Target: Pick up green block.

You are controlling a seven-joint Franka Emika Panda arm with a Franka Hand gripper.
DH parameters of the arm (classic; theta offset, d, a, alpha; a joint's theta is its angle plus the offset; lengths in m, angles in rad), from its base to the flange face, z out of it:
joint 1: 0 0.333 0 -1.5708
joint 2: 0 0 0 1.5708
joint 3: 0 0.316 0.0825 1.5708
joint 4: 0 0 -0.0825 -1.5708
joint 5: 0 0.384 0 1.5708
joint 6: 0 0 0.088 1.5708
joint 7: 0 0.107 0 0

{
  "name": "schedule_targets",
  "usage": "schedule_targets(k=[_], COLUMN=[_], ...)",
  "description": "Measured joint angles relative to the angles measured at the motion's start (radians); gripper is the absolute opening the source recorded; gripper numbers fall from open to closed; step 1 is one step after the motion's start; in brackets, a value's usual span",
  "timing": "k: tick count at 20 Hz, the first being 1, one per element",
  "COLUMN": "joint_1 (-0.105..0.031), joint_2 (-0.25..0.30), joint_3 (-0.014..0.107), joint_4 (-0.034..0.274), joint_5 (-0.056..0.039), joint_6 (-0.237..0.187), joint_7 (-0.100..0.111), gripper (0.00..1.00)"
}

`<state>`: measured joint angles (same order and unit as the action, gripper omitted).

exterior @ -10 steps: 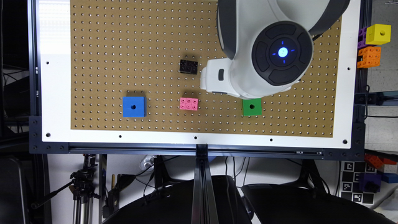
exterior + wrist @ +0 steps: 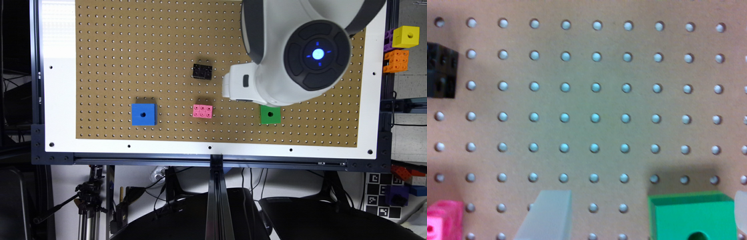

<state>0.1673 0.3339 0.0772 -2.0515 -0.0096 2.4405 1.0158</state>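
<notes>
Green block (image 2: 270, 114), one; blue cube (image 2: 143, 114), one.

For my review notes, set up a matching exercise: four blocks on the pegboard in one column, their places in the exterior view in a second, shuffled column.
Things:
1. green block
2. blue cube
3. pink studded brick
4. black brick

Places in the exterior view:
A. farthest toward the view's left in the front row
B. alone, nearer the middle of the pegboard
C. partly under the white arm
D. between the blue and green ones

Pairs: 1-C, 2-A, 3-D, 4-B
</notes>
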Motion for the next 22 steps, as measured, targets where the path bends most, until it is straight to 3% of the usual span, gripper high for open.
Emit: schedule_targets(k=[4,8,12,17,22], joint_1=[0.016,0.033,0.033,0.033,0.033], joint_2=[0.073,0.130,0.139,0.198,0.208], joint_3=[0.022,0.025,0.025,0.025,0.024], joint_4=[0.089,0.158,0.165,0.172,0.181], joint_5=[-0.0007,-0.0013,-0.0013,-0.0016,-0.0016], joint_6=[-0.001,-0.007,-0.008,0.023,0.023], joint_7=[0.029,0.044,0.044,0.044,0.044], gripper=[1.00,1.00,1.00,1.00,1.00])
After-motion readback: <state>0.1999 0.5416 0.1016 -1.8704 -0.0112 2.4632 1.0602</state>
